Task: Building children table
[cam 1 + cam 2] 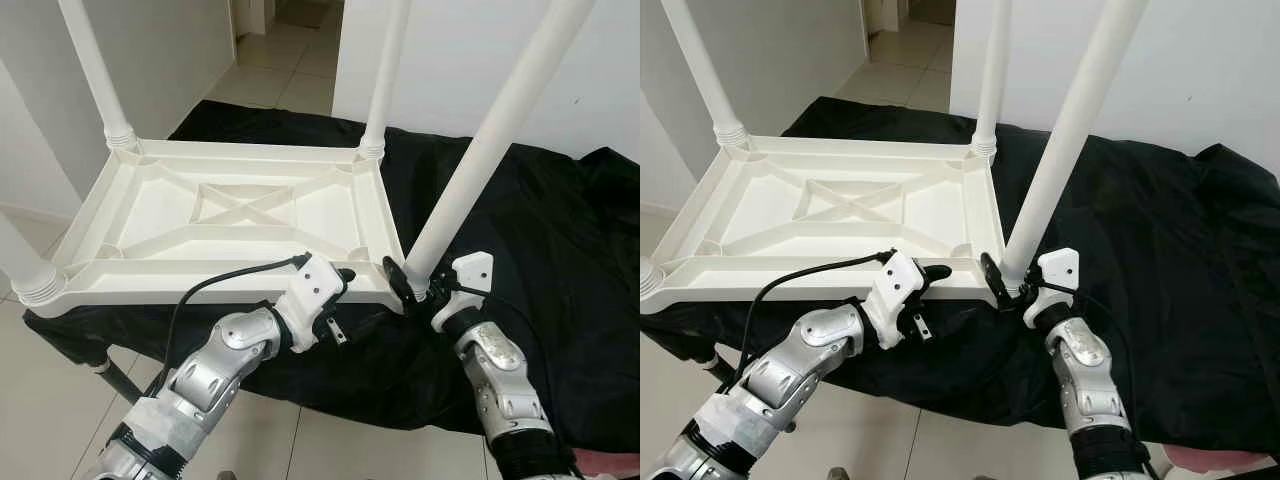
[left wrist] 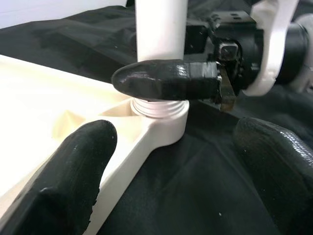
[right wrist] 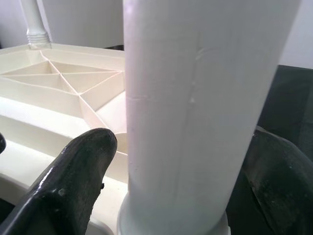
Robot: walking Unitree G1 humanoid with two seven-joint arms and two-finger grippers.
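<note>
Right gripper (image 1: 412,287): open around the near-right leg (image 1: 480,150) at its base; left gripper (image 1: 345,285), fingers spread, hovering beside the upturned tabletop (image 1: 150,215) rim.

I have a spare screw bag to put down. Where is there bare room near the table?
The black cloth to the robot's right of the upturned white plastic tabletop lies bare, out to its rumpled far edge. The near right corner is crowded: the right end effector is open around the white leg, and the left end effector is beside it.
</note>
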